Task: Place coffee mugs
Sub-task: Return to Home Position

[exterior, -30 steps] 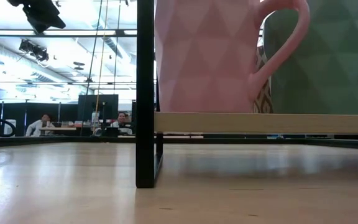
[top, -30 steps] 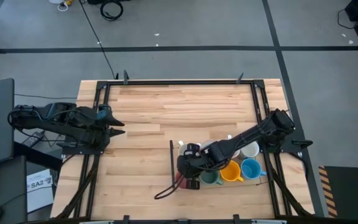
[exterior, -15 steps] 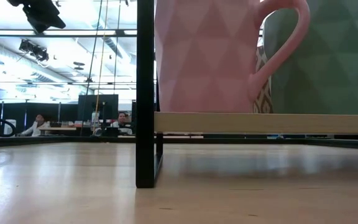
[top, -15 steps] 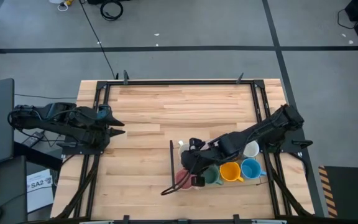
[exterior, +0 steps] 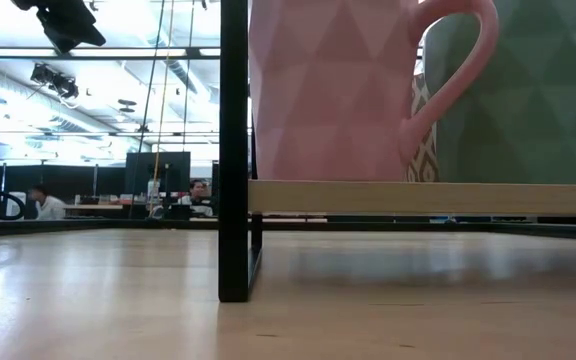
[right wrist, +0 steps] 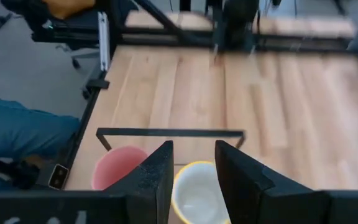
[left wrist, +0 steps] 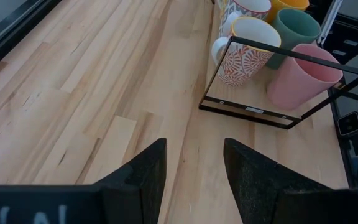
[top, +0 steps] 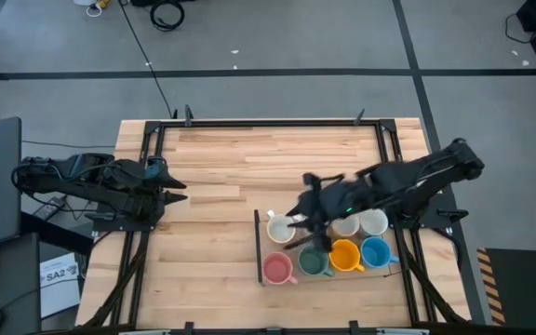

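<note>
Several mugs stand upright in two rows on a low black-framed rack (top: 257, 244) near the table's right near corner. The near row holds a pink mug (top: 277, 269), a green mug (top: 314, 263), an orange mug (top: 345, 256) and a blue mug (top: 377, 252). Behind them are a patterned white mug (top: 280, 229) and three white mugs (top: 372, 222). My right gripper (top: 298, 221) hovers open and empty above the patterned white mug (right wrist: 197, 190), with the pink mug (right wrist: 118, 169) beside it. My left gripper (top: 180, 191) waits open at the table's left edge.
The low view shows the pink mug (exterior: 328, 90) and the green mug (exterior: 528, 90) on the rack's wooden shelf (exterior: 418, 197) beside a black post (exterior: 234, 150). Bare wood (top: 249, 158) covers the table's far and left parts. People sit in the room beyond.
My right gripper has risen from over the pink mug at the rack's near left corner and drawn back toward the table's far right, and now hangs over the patterned white mug. The pink mug is uncovered and has stayed in place.
</note>
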`<state>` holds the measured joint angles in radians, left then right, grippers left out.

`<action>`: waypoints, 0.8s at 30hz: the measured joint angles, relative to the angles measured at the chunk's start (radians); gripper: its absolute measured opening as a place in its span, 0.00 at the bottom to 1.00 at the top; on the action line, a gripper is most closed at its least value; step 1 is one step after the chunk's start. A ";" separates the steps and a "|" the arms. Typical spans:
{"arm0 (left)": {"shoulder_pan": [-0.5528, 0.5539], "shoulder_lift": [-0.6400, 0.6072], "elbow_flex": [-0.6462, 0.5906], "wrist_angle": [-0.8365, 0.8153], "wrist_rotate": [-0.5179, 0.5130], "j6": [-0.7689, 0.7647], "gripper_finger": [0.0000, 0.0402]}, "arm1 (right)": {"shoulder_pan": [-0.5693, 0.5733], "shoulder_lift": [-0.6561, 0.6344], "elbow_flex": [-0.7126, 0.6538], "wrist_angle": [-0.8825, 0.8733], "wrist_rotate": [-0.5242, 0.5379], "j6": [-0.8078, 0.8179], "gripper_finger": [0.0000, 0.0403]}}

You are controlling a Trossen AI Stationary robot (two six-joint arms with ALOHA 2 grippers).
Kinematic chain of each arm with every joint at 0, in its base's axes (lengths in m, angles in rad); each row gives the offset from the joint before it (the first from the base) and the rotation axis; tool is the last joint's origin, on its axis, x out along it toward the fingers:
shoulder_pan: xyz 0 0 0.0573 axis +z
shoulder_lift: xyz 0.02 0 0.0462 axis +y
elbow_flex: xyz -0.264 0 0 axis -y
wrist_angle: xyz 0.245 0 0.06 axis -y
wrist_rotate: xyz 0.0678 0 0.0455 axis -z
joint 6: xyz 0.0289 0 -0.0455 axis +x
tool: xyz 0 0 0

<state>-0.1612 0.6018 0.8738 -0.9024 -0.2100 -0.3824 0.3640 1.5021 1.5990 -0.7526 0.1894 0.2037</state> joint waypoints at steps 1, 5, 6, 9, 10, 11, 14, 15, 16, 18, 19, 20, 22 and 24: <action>0.000 0.000 0.000 0.000 0.000 0.000 0.41 | -0.004 -0.023 0.000 -0.004 0.000 -0.033 0.31; 0.000 0.000 0.000 0.000 0.000 0.000 0.41 | -0.022 -0.121 0.000 -0.025 0.000 -0.157 0.31; 0.000 0.000 0.000 0.000 0.000 0.000 0.41 | -0.027 -0.149 0.000 -0.026 0.000 -0.175 0.31; 0.000 0.000 0.000 0.000 0.000 0.000 0.41 | -0.048 -0.233 0.000 -0.041 0.000 -0.180 0.31; 0.000 0.000 0.000 0.000 0.000 0.000 0.41 | -0.056 -0.262 0.000 -0.050 0.000 -0.179 0.31; 0.000 0.000 0.000 0.000 0.000 0.000 0.41 | -0.064 -0.290 0.000 -0.065 0.000 -0.178 0.31; 0.000 0.000 0.000 0.000 0.000 0.000 0.41 | -0.083 -0.371 0.000 -0.121 0.000 -0.178 0.31; 0.000 0.000 0.000 0.000 0.000 0.000 0.41 | -0.088 -0.395 0.000 -0.138 0.000 -0.178 0.30; 0.000 0.000 0.000 0.000 0.000 0.000 0.41 | -0.094 -0.417 0.000 -0.153 0.000 -0.178 0.30; 0.000 0.000 0.000 0.000 0.000 0.000 0.41 | -0.103 -0.455 0.000 -0.180 0.000 -0.178 0.30; 0.000 0.000 0.000 0.000 0.000 0.000 0.41 | -0.107 -0.472 0.000 -0.192 0.000 -0.178 0.30; 0.000 0.000 0.000 0.000 0.000 0.000 0.41 | -0.111 -0.488 0.000 -0.204 0.000 -0.178 0.30; 0.000 0.000 0.000 0.000 0.000 0.000 0.41 | -0.119 -0.516 0.000 -0.228 0.000 -0.180 0.30; 0.000 0.000 0.000 0.000 0.000 0.000 0.41 | -0.128 -0.542 -0.003 -0.244 0.000 -0.181 0.30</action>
<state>-0.1612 0.6018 0.8738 -0.9020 -0.2097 -0.3825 0.2362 0.9600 1.5962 -0.9966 0.1894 0.0231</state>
